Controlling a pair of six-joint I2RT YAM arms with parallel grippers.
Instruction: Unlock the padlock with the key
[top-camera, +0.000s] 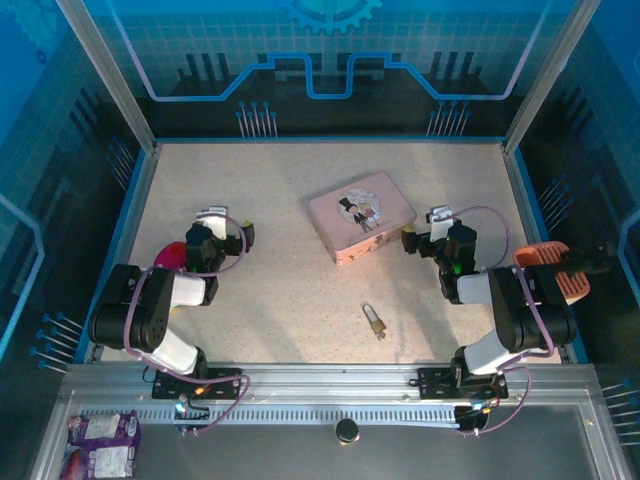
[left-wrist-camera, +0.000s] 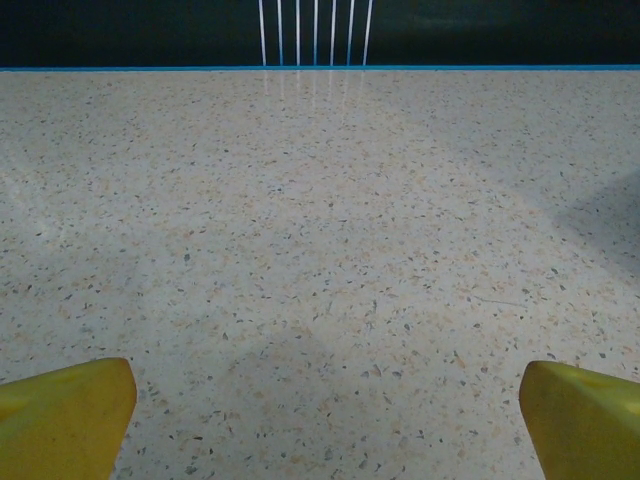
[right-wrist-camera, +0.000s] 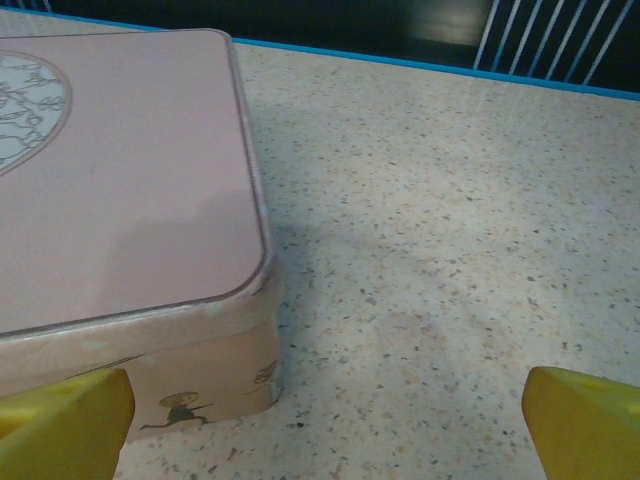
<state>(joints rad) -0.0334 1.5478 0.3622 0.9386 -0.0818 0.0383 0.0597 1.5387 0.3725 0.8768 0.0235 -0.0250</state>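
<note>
Fingers first: the left fingers (left-wrist-camera: 60, 415) are standing wide apart, gripping nothing, and hovering over bare desk (left-wrist-camera: 320, 250). The right fingers (right-wrist-camera: 70, 425) are spreading just as wide, also empty, just beside a corner of the pink tin (right-wrist-camera: 120, 180). The padlock (top-camera: 374, 319) is lying near the desk's near edge, between both arms, where I am judging either could reach it. The key is too small for me to tell apart.

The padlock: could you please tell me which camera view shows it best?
The top external view: the padlock lies whole and unobstructed on the table, toward its near edge, though tiny. The left wrist view looks across speckled tabletop; the right wrist view faces a corner of the pink tin.
</note>
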